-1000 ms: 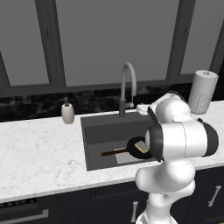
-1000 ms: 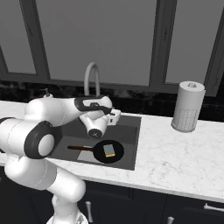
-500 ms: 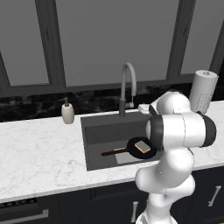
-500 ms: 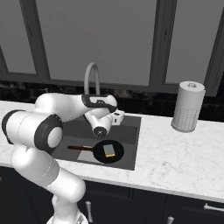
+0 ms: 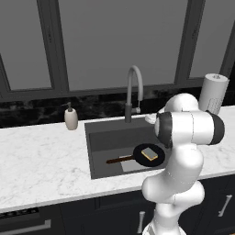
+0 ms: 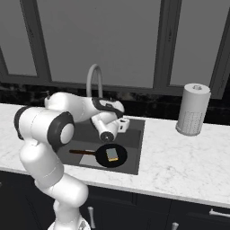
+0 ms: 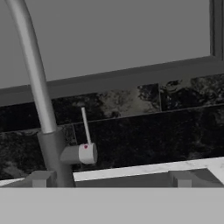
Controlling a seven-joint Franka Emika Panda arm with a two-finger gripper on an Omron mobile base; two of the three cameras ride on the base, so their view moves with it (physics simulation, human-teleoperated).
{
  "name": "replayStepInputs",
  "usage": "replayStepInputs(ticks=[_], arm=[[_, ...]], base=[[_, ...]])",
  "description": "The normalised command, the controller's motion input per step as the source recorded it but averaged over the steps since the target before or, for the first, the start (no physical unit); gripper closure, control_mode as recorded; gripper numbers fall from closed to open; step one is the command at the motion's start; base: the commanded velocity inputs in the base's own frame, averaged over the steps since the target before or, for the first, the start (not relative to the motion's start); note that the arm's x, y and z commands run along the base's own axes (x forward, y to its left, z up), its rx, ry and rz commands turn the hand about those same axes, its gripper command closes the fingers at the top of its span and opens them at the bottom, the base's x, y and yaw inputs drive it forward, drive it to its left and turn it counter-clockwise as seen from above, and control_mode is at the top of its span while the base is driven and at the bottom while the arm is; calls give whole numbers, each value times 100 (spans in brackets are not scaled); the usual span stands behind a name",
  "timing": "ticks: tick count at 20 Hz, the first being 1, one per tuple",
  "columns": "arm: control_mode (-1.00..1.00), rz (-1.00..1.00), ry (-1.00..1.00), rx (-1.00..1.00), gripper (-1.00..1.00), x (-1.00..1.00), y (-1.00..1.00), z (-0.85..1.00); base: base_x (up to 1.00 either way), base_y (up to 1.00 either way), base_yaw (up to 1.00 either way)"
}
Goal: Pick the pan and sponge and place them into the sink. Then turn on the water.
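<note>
- The tool is hanging over the back part of the sink, with nothing in it. Its two finger tips are standing apart, so it is looking open and let go.
- The tool is pointing toward the back wall, at the tall grey faucet.
- In the hand view, the faucet's thin handle is sticking straight up from a small grey knob. The knob is lying ahead of the tool and off to the left in that view.
- I think the next move is turning on the water, so the tool needs to be going forward and toward that side to reach the thin handle.
- Below and nearer the front, the pan is lying flat in the sink, with its long handle pointing left along the basin.
- The sponge is sitting on the pan.
- Farther out, a soap bottle and a paper towel roll are standing on the bench.
</note>
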Motion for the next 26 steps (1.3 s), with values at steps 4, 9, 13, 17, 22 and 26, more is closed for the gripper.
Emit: replayStepInputs(ticks=[4,9,13,17,22,26], arm=[[-100,0,8,0,-100,10,-3,-33],[-100,0,10,0,-100,9,-4,-30],[-100,0,8,0,-100,10,0,-19],[-100,0,6,0,-100,26,0,-10],[-100,0,0,0,-100,37,0,0],[-100,1,0,0,-100,27,0,0]], base=[[0,0,0],[0,0,0],[0,0,0],[0,0,0],[0,0,0],[0,0,0]])
